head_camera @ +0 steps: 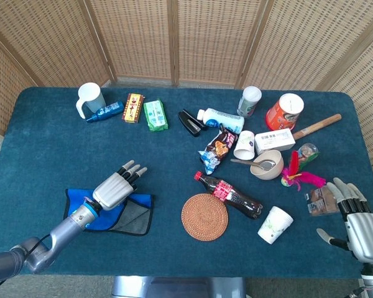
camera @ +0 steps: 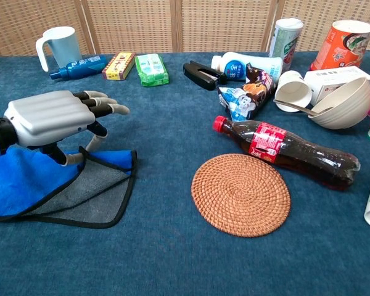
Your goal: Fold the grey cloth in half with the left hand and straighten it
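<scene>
The cloth (head_camera: 132, 217) (camera: 80, 191), grey on one face and blue on the other with a black hem, lies folded at the table's front left. My left hand (head_camera: 115, 189) (camera: 49, 117) hovers over its far edge, most fingers stretched forward. Its thumb and one finger reach down and pinch the blue top layer, which peaks up a little between them. My right hand (head_camera: 355, 225) shows only in the head view, at the table's front right corner. It holds nothing and its fingers are spread.
A woven round coaster (head_camera: 204, 216) (camera: 240, 194) and a lying cola bottle (head_camera: 229, 195) (camera: 287, 151) sit right of the cloth. Cups, a bowl (camera: 342, 102), snack packs and bottles crowd the back and right. A white mug (camera: 57, 44) stands at the back left.
</scene>
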Controlling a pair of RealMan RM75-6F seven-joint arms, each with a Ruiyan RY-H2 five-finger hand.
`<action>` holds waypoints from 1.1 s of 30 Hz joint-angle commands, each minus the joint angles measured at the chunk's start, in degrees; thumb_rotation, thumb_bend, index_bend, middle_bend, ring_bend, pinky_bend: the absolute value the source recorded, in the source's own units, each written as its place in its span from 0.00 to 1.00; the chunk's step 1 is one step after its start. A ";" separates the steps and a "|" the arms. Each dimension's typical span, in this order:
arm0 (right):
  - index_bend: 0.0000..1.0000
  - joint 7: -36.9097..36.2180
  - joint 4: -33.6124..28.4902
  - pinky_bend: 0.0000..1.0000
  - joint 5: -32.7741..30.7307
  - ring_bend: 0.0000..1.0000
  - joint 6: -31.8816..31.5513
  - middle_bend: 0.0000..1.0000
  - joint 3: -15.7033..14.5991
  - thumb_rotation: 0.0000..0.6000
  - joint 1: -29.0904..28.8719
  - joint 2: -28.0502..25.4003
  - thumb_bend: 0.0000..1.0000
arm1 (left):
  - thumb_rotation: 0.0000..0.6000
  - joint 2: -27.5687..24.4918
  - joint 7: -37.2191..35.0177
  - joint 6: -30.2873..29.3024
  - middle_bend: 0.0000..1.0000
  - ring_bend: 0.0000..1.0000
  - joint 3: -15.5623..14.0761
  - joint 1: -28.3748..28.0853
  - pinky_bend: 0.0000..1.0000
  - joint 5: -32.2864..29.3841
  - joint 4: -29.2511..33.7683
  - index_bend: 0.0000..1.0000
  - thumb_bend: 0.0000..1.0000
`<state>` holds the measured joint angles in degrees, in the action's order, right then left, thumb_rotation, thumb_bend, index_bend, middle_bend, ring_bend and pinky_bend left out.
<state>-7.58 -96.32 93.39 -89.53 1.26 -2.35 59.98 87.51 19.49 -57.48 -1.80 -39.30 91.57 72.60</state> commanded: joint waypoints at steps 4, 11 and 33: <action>0.00 0.00 0.03 0.12 -0.05 0.00 0.10 0.00 0.00 1.00 -0.04 0.00 0.12 | 1.00 0.03 0.00 0.03 0.00 0.00 0.04 -0.03 0.08 -0.09 -0.03 0.52 0.47; 0.00 -0.03 0.03 0.12 -0.06 0.00 0.15 0.00 -0.02 1.00 -0.06 0.00 0.12 | 1.00 0.18 0.12 -0.04 0.00 0.00 0.00 -0.02 0.08 -0.08 -0.09 0.43 0.47; 0.00 -0.12 -0.10 0.12 0.17 0.00 0.06 0.00 -0.14 1.00 -0.02 -0.11 0.12 | 1.00 0.59 0.13 -1.04 0.00 0.00 -0.16 0.14 0.09 0.58 -0.30 0.50 0.53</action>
<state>-7.70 -96.42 93.56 -89.47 1.12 -2.37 59.87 88.10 19.62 -58.51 -1.95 -39.16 92.16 72.30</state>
